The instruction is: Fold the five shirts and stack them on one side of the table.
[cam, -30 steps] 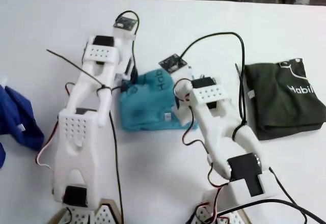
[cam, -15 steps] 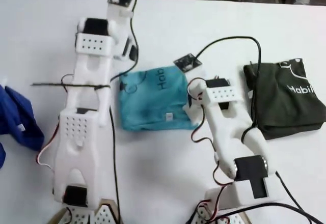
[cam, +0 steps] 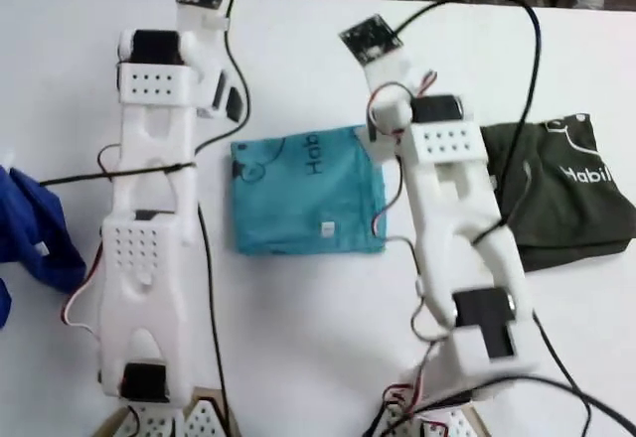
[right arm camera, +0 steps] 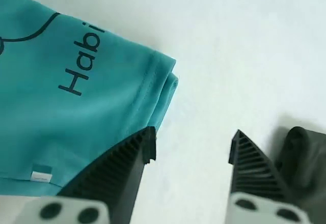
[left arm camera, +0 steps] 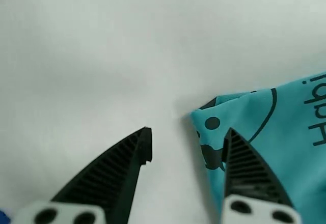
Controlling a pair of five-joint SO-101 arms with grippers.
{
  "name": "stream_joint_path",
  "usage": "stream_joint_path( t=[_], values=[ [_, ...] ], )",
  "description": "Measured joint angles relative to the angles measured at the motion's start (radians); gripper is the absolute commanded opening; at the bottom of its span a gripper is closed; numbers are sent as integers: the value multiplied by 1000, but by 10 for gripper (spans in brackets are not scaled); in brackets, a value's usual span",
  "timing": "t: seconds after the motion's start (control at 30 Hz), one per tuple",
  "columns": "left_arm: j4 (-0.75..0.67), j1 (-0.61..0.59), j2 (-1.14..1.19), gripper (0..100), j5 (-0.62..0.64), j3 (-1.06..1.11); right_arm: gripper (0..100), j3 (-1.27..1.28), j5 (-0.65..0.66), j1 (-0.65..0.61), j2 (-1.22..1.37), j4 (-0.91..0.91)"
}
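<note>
Both arms are stretching farther out toward the far edge than a second ago, drawing off the teal shirt point(cam: 308, 194), which is now lying uncovered and squarer between them.

The left end effector point(left arm camera: 188, 137) is hanging with its fingers apart over the shirt's far corner on that side: one finger is sitting over bare surface point(cam: 318, 338), the other over the teal cloth, gripping nothing. The right end effector point(right arm camera: 193, 137) is also gaping and empty, hovering over the strip of bare surface between the teal shirt's other far corner and the dark green shirt point(cam: 566, 199). That one is resting folded near the right side, just apart from the teal one. A blue shirt point(cam: 35, 233) is lying crumpled at the left edge.

Judging from this, the teal shirt's fold is looking finished and the arms are releasing it. The next move is probably calling for both end effectors to come down on the teal shirt's edges, pinch all the layers together and carry it onto the dark green shirt without letting the fold open. The blue one is waiting to be folded.
</note>
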Motion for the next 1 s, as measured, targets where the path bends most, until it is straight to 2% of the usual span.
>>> stream_joint_path(
  t=[0.2,0.47,0.73,1.0],
  values=[
    [0,-5,0,246,3,49,234,-282,5,-23,238,40],
    [0,-9,0,246,34,49,236,-534,101,-86,588,204],
    [0,-83,0,246,34,52,238,-870,239,-103,624,370],
    [0,-186,0,246,34,54,342,-911,318,-245,776,347]
  ],
)
